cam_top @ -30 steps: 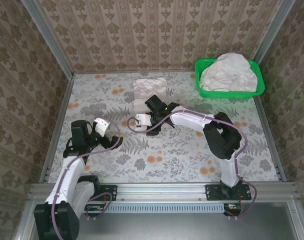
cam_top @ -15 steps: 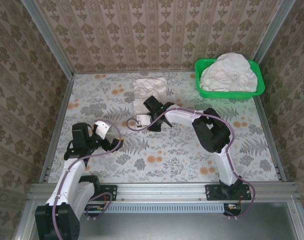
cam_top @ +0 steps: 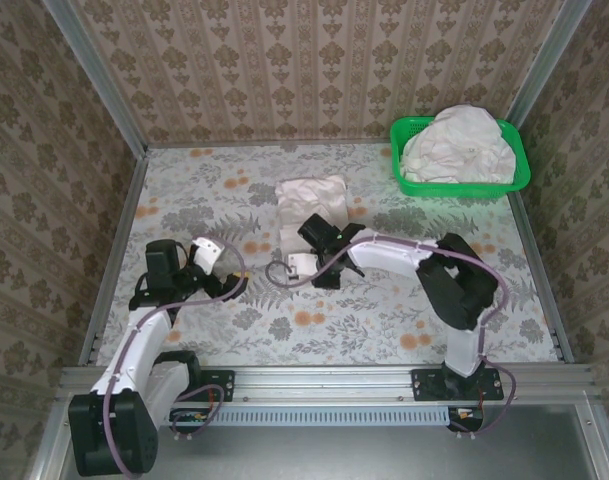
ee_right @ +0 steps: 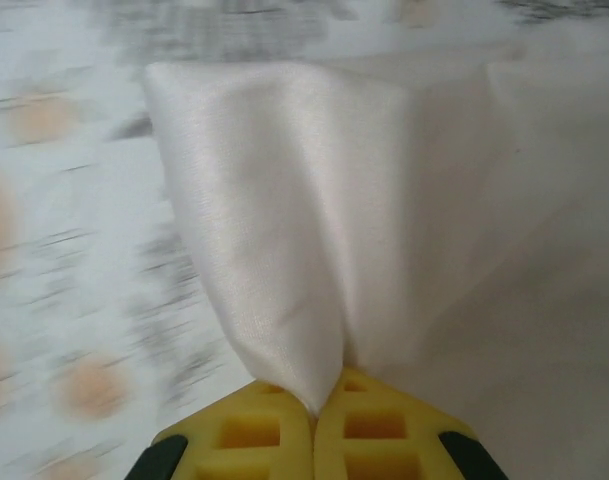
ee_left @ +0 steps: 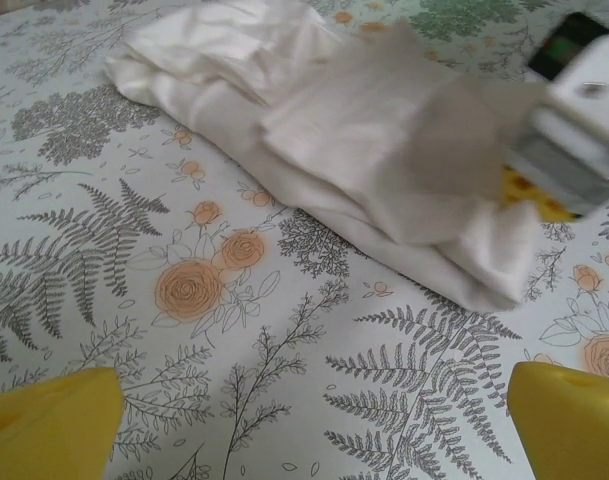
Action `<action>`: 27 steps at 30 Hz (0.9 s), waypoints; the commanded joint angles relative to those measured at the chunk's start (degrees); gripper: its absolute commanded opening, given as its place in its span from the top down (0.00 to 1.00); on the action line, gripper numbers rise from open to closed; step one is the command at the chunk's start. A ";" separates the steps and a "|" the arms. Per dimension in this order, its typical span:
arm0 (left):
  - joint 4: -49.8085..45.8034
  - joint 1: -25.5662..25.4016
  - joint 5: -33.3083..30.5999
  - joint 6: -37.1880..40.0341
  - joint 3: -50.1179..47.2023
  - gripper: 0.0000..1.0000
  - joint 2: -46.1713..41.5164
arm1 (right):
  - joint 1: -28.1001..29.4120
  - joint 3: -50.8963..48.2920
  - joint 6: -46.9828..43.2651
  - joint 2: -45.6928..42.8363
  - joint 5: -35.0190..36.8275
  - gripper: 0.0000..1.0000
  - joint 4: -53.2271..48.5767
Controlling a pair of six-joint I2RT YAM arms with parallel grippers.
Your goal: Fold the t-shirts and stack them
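Right gripper (ee_right: 315,402) pinches the shirt (ee_right: 284,200) edge, left gripper (ee_left: 304,428) gapes empty: I'd drag smoothly toward six o'clock.

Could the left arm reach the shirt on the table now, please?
Probably yes: just table lies between the open left gripper and the shirt, though the right gripper pinches its edge.

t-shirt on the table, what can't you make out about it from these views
Top external: t-shirt near edge hidden under the right gripper.
Left wrist: its right end sits behind that gripper's blurred body.
Right wrist: cloth runs off the frame edges; table blurred.
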 commanded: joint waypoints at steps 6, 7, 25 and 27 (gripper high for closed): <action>-7.92 -2.76 10.63 11.47 6.53 0.00 5.23 | 2.90 -6.17 8.45 -15.15 -0.47 1.00 -13.31; -9.14 -2.98 12.20 12.60 7.24 0.00 5.74 | 2.82 -6.06 8.61 -16.26 0.13 1.00 -13.87; -13.15 -3.30 19.60 21.72 10.07 0.00 10.09 | -5.61 9.07 0.99 -8.84 -3.62 1.00 -20.13; -11.92 -2.91 19.10 21.37 9.58 0.00 10.46 | -6.63 12.04 -0.35 -7.07 -3.80 1.00 -21.83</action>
